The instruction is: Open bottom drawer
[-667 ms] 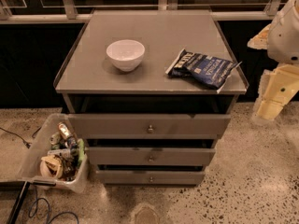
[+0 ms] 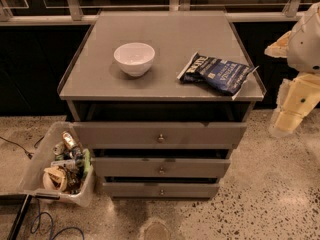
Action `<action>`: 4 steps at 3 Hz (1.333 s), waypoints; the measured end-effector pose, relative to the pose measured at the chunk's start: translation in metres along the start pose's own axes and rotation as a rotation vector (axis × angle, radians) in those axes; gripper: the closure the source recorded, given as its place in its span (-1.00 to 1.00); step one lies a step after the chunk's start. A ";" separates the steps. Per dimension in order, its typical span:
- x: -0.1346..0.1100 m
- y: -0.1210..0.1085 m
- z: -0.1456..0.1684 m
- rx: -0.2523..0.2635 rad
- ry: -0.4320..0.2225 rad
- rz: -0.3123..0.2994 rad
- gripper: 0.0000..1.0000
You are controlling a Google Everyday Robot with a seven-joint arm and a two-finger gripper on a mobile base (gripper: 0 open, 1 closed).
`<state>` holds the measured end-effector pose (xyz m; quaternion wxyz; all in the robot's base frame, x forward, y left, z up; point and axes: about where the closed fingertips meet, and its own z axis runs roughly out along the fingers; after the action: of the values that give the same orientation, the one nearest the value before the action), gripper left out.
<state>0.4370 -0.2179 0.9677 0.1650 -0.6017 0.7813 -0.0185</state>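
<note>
Bottom drawer (image 2: 135, 189) lowest of three in the table (image 2: 175, 34), just above floor (image 2: 260, 204), knob (image 2: 161, 191) at middle. Pincer (image 2: 286, 118) at right, beside table, well apart from drawer; open.

The robot's 1 arm (image 2: 307, 39), white and rounded, enters at the right edge of the view and bends downward. Its cream gripper (image 2: 287, 116) hangs below, pointing down and slightly left, in open air.
</note>
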 end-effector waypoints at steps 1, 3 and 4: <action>0.001 0.011 0.035 -0.058 -0.059 0.006 -1.00; 0.011 0.049 0.141 -0.110 -0.256 0.010 -1.00; 0.012 0.060 0.190 -0.066 -0.253 -0.016 -1.00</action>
<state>0.4316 -0.1803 0.7720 0.2422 -0.6106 0.7495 0.0816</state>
